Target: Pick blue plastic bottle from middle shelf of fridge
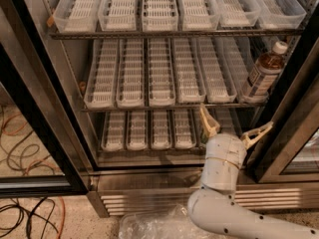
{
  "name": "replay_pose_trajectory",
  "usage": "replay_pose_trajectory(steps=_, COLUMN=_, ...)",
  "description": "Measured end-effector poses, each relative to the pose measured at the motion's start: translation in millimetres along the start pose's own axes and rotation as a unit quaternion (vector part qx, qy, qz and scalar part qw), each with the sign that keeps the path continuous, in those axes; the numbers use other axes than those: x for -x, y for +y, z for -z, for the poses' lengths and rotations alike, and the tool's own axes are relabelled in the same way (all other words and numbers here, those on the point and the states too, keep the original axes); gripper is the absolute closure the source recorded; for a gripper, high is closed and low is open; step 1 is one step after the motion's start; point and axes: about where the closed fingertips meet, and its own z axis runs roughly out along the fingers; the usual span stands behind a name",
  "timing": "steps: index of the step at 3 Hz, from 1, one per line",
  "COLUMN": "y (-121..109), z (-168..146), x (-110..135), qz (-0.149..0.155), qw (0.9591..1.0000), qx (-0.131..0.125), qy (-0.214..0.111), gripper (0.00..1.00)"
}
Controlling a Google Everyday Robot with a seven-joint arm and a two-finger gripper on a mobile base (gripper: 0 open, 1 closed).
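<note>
The blue plastic bottle (263, 72) is a slim clear bottle of dark brown liquid with a white cap and a white-and-dark label. It stands tilted at the far right end of the middle shelf (164, 105) of the fridge (75, 148), in the rightmost lane tray. My gripper (234, 123) is open and empty, its pale fingers spread wide. It hangs below and left of the bottle, in front of the lowest shelf, at the open doorway.
An upper rack of clear ribbed trays (164, 9) lies above. A lower rack of shorter trays (149, 131) lies below. Black door frames stand at left (35, 118) and right (294, 108). Cables (25, 213) and clear plastic wrap (154, 225) lie on the floor.
</note>
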Motion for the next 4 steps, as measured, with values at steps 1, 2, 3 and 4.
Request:
replay_pose_trajectory(steps=1, y=-7.3, z=-13.5, x=-5.5, qz=-0.008, qw=0.9991, qx=-0.031, qy=-0.027, gripper=0.00)
replay_pose_trajectory(steps=2, y=-7.3, z=-13.5, x=-5.5, qz=-0.008, qw=0.9991, qx=-0.031, qy=-0.027, gripper=0.02)
replay_pose_trajectory(steps=3, y=-7.3, z=-13.5, x=-5.5, qz=-0.008, qw=0.9991, qx=-0.031, qy=-0.027, gripper=0.20)
replay_pose_trajectory(steps=4, y=-7.3, z=-13.5, x=-5.5, qz=-0.008, qw=0.9991, qx=-0.031, qy=-0.027, gripper=0.43)
